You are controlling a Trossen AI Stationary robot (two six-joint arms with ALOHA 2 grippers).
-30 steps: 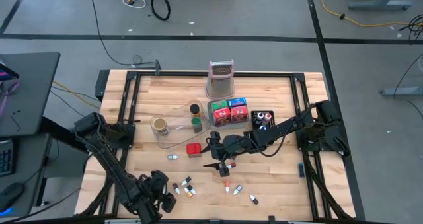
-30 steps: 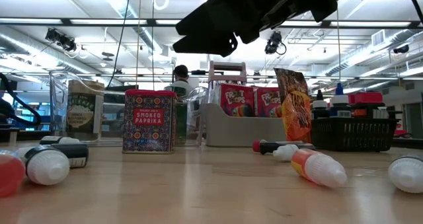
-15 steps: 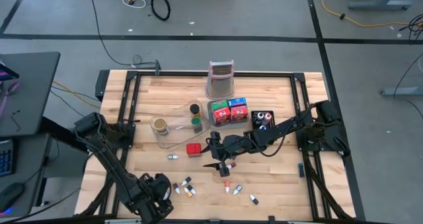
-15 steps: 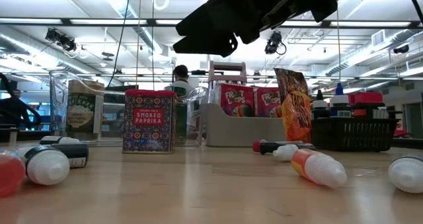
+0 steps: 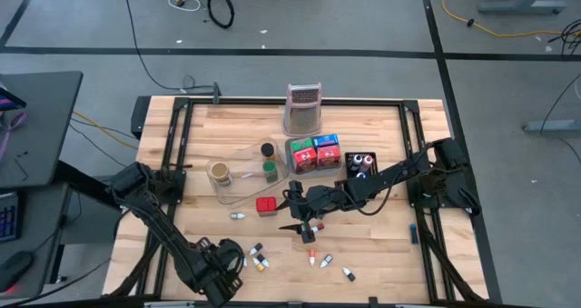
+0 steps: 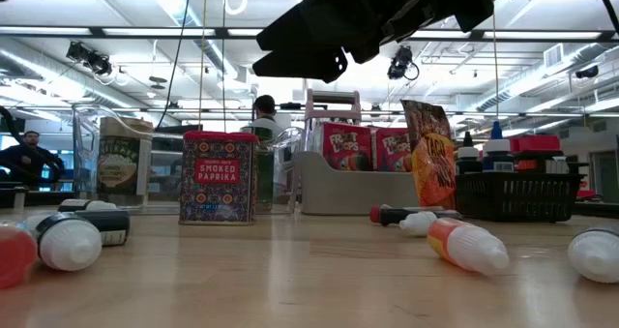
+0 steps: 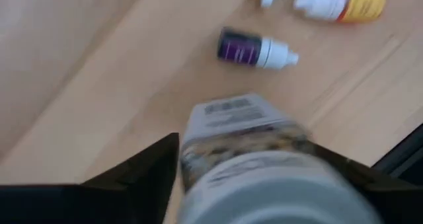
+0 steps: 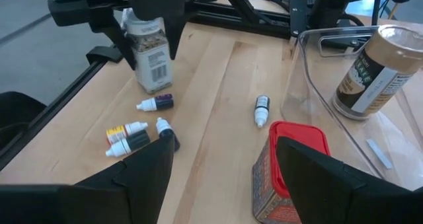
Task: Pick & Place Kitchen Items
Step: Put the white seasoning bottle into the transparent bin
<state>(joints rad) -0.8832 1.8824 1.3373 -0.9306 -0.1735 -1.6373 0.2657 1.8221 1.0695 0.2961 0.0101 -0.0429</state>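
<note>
Narrowed since before, left tool (image 8: 151, 26) grips spice jar (image 8: 151, 57) near table edge (image 8: 69, 98).

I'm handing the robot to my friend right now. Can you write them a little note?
Left gripper: over the upright spice jar at the table's front left corner; grip unclear.
Right gripper: open, empty, hovering mid-table near the paprika tin.
Done: jars in the clear tray, packets in the grey tray.
Left: spice jar, paprika tin and the little bottles lying loose.
</note>
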